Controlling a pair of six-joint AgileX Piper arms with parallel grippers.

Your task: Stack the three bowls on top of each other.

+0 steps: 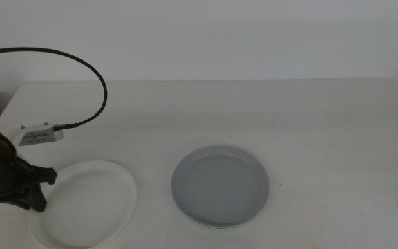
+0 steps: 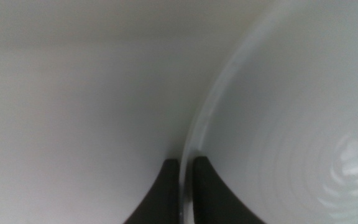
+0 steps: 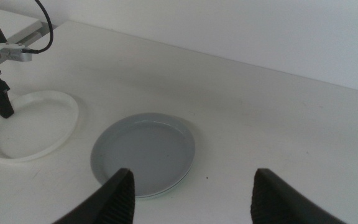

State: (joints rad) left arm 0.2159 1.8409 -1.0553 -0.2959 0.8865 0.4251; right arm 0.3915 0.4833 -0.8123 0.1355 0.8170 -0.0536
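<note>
White bowl: the shallow, round white dish with a low rim [image 1: 83, 202] lies on the pale table [image 1: 268, 111] at my left side, near the front edge, and my left gripper [image 1: 26, 190] is on its outer left rim
Grey-blue bowl: the shallow pale grey-blue round dish [image 1: 220, 185] sits in the middle of the table, just to the right of the white one, the two rims apart
Mint bowl: a thin pale green edge [image 3: 166, 190] shows under the grey-blue dish at its near side, so I judge that the mint dish already lies beneath it
Direction of the move: from my left gripper the grey-blue pile lies to the right, across the white dish; round dishes, so no long axis to line up
Nearer arm: my left arm is at the white bowl; my right gripper [image 3: 191, 190] hangs above and in front of the grey-blue pile, touching nothing
Left gripper state: in the left wrist view the two dark jaws [image 2: 182, 196] stand nearly together with the white rim [image 2: 194, 130] pinched between them, one jaw outside the dish and one inside, so I am grasping the white bowl by its edge
Right gripper state: jaws spread wide, released, holding nothing
Cable: a black cable [image 1: 81, 66] arcs over my left wrist, clear of the dishes
Judged step: white bowl is gripped but looks still down on the table; lifting and carrying it rightward onto the pile is what remains
</note>
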